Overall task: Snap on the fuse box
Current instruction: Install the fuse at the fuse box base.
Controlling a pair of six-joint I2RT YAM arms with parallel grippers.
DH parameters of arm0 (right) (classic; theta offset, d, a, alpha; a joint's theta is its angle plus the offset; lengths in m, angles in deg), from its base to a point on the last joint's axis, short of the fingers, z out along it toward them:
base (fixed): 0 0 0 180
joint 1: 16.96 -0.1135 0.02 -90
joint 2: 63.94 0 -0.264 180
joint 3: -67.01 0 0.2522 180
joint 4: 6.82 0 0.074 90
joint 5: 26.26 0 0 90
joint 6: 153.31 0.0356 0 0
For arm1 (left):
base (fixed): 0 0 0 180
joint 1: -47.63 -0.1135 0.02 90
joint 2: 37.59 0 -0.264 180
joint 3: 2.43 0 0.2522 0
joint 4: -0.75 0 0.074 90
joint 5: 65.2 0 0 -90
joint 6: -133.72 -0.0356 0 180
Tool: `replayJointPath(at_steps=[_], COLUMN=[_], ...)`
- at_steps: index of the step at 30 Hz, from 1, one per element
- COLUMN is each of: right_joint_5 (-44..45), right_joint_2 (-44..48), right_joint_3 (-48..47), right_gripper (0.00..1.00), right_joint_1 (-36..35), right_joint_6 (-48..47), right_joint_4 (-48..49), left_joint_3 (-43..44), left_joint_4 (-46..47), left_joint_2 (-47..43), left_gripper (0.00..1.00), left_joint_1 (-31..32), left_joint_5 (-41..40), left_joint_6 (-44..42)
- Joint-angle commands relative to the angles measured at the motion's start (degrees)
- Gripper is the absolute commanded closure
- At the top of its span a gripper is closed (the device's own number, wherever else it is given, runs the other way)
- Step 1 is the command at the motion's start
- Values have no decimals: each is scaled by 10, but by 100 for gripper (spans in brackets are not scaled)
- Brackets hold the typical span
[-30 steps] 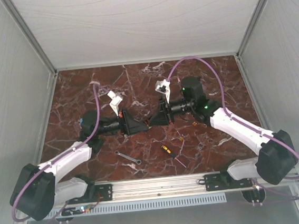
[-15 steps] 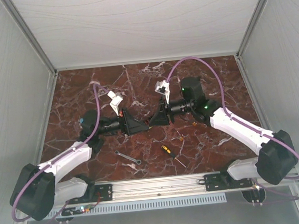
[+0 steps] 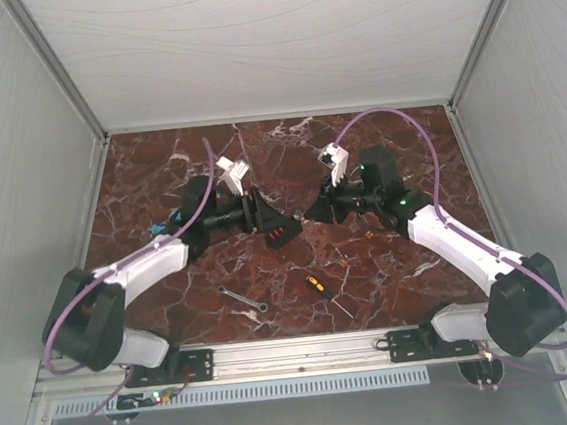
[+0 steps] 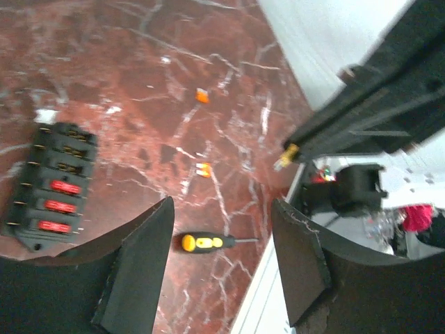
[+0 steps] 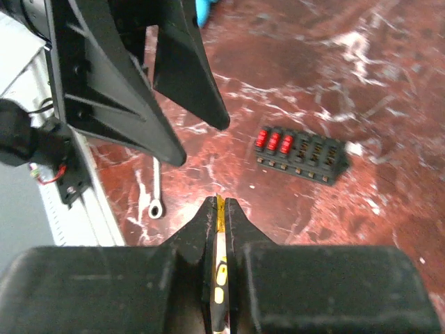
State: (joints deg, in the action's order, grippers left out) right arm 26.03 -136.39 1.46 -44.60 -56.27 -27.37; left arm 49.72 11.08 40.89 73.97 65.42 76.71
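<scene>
The fuse box [image 3: 282,235] is a black block with three red fuses at one end, lying flat on the marble between the arms. The left wrist view has the fuse box [image 4: 49,184] at its left edge, beside my left gripper [image 4: 222,264], which is open and empty just above it. My right gripper [image 5: 220,209] hovers a short way to the box's right, shut on a thin yellow fuse [image 5: 220,204]. From the right wrist, the fuse box [image 5: 300,154] sits ahead and to the right of the fingertips.
A yellow-and-black screwdriver [image 3: 316,285] and a silver wrench [image 3: 242,299] lie near the front rail. Loose orange fuses [image 3: 368,234] dot the marble at the right. Grey walls enclose the table on three sides.
The left gripper has opened and let go of the thin yellow fuse, which the right gripper now holds. Both grippers have drawn apart, the left towards the back, the right to the right.
</scene>
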Motion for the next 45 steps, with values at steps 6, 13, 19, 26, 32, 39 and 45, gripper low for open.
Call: replayJointPath(at_steps=[6, 13, 19, 26, 32, 39, 45], right_joint_5=[123, 139, 134, 127, 148, 200, 241], right_joint_2=[18, 20, 17, 4, 0, -11, -34], right_joint_3=[21, 26, 27, 24, 23, 16, 0], right_gripper=[100, 100, 100, 100, 100, 100, 100], right_joint_1=[15, 15, 15, 14, -7, -53, -98], right_joint_6=[33, 32, 32, 37, 38, 41, 47], right_joint_4=[-9, -18, -19, -24, -35, -60, -82], left_joint_3=[168, 275, 280, 194, 127, 51, 6], left_joint_4=[-103, -142, -147, -97, -65, -13, 2], left_joint_2=[202, 338, 373, 349, 308, 257, 201], left_gripper=[42, 56, 66, 70, 70, 69, 65], left_joint_1=[-27, -31, -31, -31, -27, -24, -25], left_joint_5=[-61, -4, 50, 92, 96, 85, 56], left_joint_6=[-80, -130, -134, -100, -74, -9, 28])
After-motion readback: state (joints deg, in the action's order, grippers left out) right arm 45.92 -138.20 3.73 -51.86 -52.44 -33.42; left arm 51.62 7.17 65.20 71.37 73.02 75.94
